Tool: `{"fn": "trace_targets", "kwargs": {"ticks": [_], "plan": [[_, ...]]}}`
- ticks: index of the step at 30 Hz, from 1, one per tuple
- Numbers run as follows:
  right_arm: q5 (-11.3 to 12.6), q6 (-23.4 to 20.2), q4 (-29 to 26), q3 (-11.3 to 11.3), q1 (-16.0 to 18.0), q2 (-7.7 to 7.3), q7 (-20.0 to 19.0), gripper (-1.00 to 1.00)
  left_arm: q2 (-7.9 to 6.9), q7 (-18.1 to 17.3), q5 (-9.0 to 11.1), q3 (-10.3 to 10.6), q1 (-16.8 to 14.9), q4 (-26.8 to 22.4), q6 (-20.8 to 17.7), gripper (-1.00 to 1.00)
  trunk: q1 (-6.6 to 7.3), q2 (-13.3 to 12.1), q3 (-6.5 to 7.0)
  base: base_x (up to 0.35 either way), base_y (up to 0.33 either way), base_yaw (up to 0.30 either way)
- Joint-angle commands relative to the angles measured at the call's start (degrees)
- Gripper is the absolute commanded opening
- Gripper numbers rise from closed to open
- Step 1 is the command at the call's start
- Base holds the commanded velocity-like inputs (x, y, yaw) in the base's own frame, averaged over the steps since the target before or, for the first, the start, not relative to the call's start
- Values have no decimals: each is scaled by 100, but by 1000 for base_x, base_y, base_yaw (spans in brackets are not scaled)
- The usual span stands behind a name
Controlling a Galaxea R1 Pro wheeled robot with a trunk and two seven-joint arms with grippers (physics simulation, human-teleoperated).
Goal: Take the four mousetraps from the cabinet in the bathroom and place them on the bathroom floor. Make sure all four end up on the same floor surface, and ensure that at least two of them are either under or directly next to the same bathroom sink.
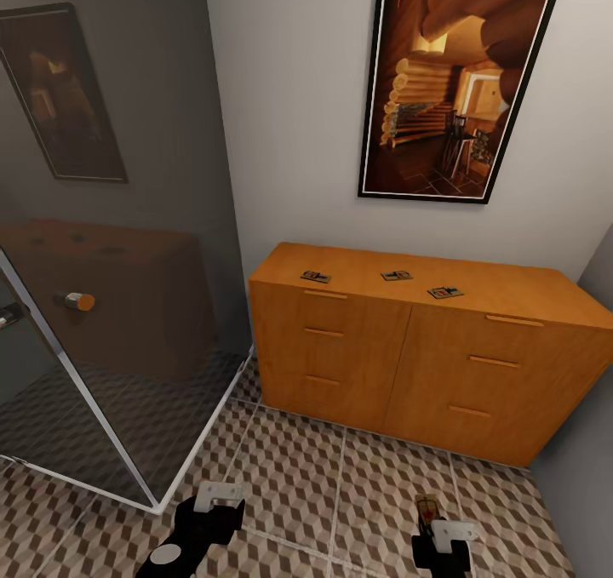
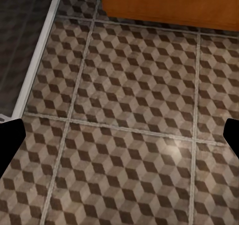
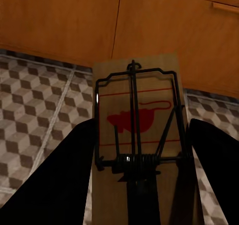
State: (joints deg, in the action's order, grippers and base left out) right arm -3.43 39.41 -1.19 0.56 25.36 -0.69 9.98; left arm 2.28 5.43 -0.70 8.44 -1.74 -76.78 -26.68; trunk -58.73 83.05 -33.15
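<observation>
Nearest to us, our right gripper [image 3: 137, 185] has its fingers closed on the sides of one mousetrap [image 3: 139, 130], a flat tan board with dark wire and a red mouse mark, held low above the tiled floor [image 1: 340, 484] in front of the cabinet [image 1: 409, 365]. We judge the trap light and stiff, thin enough to slip if squeezed off-centre, so the long wooden edges are the place to grip (the sprung wire is best left alone). Our left gripper [image 2: 119, 135] hangs over bare tiles with its fingers spread wide and nothing between them. Farther off, three more mousetraps lie on top of the cabinet, well apart: one toward its left end [image 1: 316, 277], one near the middle [image 1: 396, 276], one just right of that [image 1: 445, 292]. We can read no brand or writing anywhere; the trap carries the red picture and two red lines.
</observation>
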Motion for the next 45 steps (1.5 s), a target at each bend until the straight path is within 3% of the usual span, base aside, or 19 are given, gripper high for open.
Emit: {"fn": "trace_targets", "kwargs": {"ticks": [1, 7, 18, 25, 29, 37, 41, 45], "plan": [[-34, 9, 6, 5, 4, 3, 37, -100, -1, 28, -7, 9, -3, -8, -30, 100, 0, 3, -5, 0, 0, 0], [-35, 10, 12, 6, 4, 29, 31, -100, -3, 28, -9, 9, -3, -59, -31, 100, 0, 3, -5, 0, 0, 0], [-42, 14, 21, 6, 4, 18, 30, -100, -34, 36, -5, -11, -4, -592, -108, 100, 0, 3, -5, 0, 0, 0], [-43, 13, 22, 6, 4, 17, 30, -100, 1, 30, -13, -17, -9, -1070, -874, 100, 0, 3, -5, 0, 0, 0], [-43, 9, 22, 6, 4, 17, 30, -100, 54, 29, -16, -17, -32, -1156, -1114, 100, 0, 3, -5, 0, 0, 0], [-43, 6, 28, 6, 4, 18, 30, -100, 193, 34, -23, -17, -358, -1204, -1452, 100, 0, 3, -5, 0, 0, 0], [-43, 6, 30, 6, 4, 17, 30, -100, 245, 30, -26, -18, -614, -1206, -1960, 100, 0, 3, -5, 0, 0, 0], [-43, 6, 31, 6, 4, 17, 26, -100, 258, 29, -26, -18, -874, -1207, -2201, 100, 0, 3, -5, 0, 0, 0]]}}
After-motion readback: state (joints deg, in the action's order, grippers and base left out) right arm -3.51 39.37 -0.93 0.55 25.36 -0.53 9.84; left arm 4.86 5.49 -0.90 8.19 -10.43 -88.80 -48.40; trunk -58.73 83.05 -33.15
